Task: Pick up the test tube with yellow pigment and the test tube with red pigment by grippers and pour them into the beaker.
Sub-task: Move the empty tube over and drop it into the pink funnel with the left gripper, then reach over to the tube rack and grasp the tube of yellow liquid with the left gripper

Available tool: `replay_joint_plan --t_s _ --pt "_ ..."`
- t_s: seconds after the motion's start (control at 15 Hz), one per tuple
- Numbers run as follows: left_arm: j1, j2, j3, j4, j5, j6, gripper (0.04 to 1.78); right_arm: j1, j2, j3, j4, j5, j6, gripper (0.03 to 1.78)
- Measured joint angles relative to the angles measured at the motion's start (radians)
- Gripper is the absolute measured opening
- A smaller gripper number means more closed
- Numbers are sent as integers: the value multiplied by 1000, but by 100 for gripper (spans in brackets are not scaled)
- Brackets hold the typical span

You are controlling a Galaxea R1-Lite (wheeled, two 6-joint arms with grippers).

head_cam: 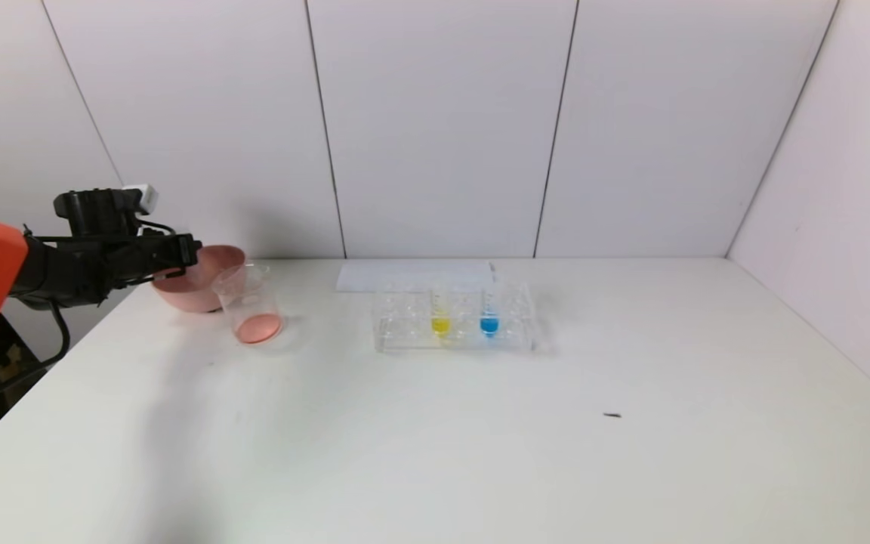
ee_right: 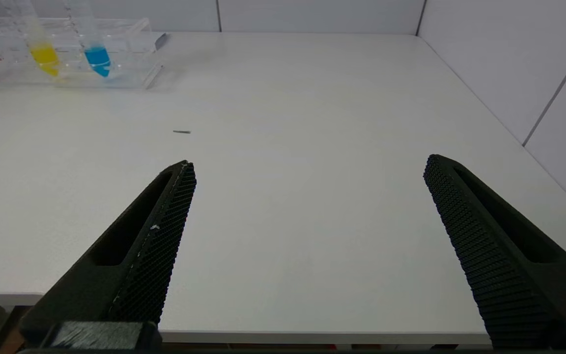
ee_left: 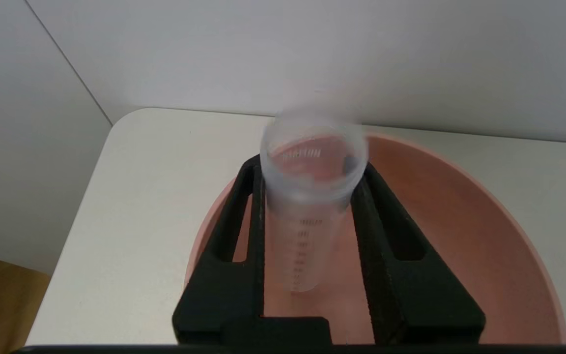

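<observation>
White table against a white panelled wall. At the table's left rear, the left gripper held above a pink bowl, fingers pressed against both sides of a clear test tube, open mouth facing the wrist camera, graduation marks running down its side, no liquid visible inside; colour of its former contents impossible to tell from the tube itself. In the left wrist view, tube and gripper directly over the bowl's interior. Just beside the bowl, toward the table's middle, the beaker, upright, with a thin layer of red-orange liquid at its bottom. Farther right, near the centre rear, a clear tube rack holding 2 upright tubes: the test tube with yellow pigment on the left and a tube with blue liquid just beside it on the right. Behind the rack, a white sheet lying flat. A small dark speck on the bare surface, right of centre. From the right wrist view, the right gripper near the table's front edge, well apart from the rack, 2 fingers spread wide with nothing between them; yellow tube and blue tube visible in the distance.
</observation>
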Motion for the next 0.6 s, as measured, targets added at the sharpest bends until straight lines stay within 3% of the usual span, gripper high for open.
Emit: replay_joint_plan --t_s 0.33,0.6 --pt "0 -5 3 0 0 0 136 0 0 0 0 0 0 170" --pt "-1 -25 15 -2 0 2 173 0 0 0 0 0 0 170"
